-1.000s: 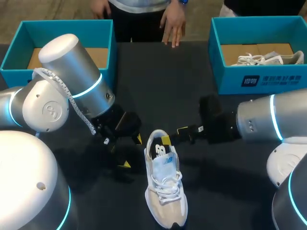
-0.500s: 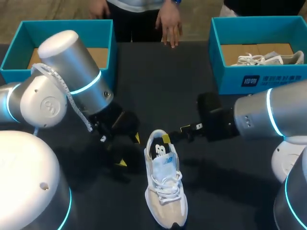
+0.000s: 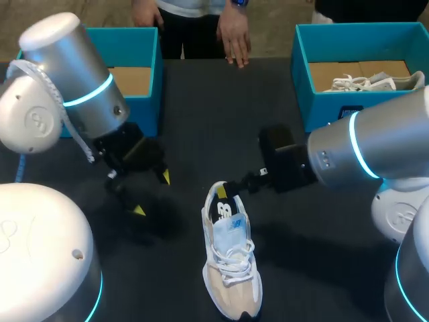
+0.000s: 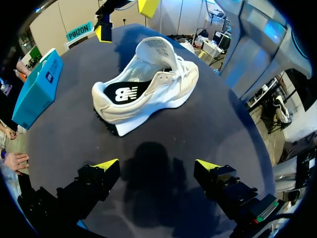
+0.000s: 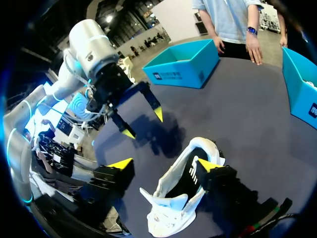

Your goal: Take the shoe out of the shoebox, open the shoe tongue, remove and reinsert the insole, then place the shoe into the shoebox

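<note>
- where's the shoe (image 3: 230, 258)?
- mid-table, on its sole, heel toward the far edge, with the right gripper (image 3: 226, 190) at its heel.
- and the left gripper (image 3: 151, 193)?
- fingers spread, apart from the shoe, near the left shoebox (image 3: 137, 43).

1. Open table (image 3: 221, 121) is left between left box (image 3: 151, 67) and right box (image 3: 322, 111); a hand (image 3: 232, 41) is laid at its far edge.
2. The shoe's (image 3: 231, 268) heel is blocked by the right gripper (image 5: 164, 165).
3. Room is left between shoe and left gripper (image 3: 151, 193).

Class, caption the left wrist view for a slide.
Open left gripper faces a white shoe, tongue raised, on the dark table.
</note>
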You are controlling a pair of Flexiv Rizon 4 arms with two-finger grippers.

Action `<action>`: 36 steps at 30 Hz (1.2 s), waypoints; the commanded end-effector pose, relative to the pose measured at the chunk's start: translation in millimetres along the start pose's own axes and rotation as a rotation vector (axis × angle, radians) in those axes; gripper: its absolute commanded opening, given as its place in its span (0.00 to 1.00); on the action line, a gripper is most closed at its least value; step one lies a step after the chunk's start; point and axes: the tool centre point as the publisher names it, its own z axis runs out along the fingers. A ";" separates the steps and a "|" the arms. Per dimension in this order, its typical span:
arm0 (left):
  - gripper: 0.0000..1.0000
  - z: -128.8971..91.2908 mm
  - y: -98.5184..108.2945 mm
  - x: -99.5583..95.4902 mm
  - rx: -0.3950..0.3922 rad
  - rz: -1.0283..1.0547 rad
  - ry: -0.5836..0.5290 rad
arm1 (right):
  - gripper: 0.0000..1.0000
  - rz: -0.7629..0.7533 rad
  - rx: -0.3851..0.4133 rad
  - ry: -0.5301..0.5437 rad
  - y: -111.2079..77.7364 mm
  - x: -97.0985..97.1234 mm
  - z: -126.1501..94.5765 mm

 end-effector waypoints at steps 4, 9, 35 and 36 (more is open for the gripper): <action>1.00 -41.5 18.0 0.7 -0.001 0.025 0.015 | 0.02 0.020 0.031 -0.400 4.7 11.7 29.5; 1.00 -56.5 25.8 0.2 -0.045 0.088 0.010 | 0.00 0.027 0.036 -0.416 2.2 13.5 40.4; 1.00 -81.3 39.0 -8.4 -0.078 0.142 0.003 | 0.00 0.036 0.096 -0.394 -5.1 -0.4 78.2; 1.00 -81.9 40.1 -9.1 -0.083 0.137 0.005 | 0.00 0.038 0.094 -0.389 -7.0 -4.4 79.1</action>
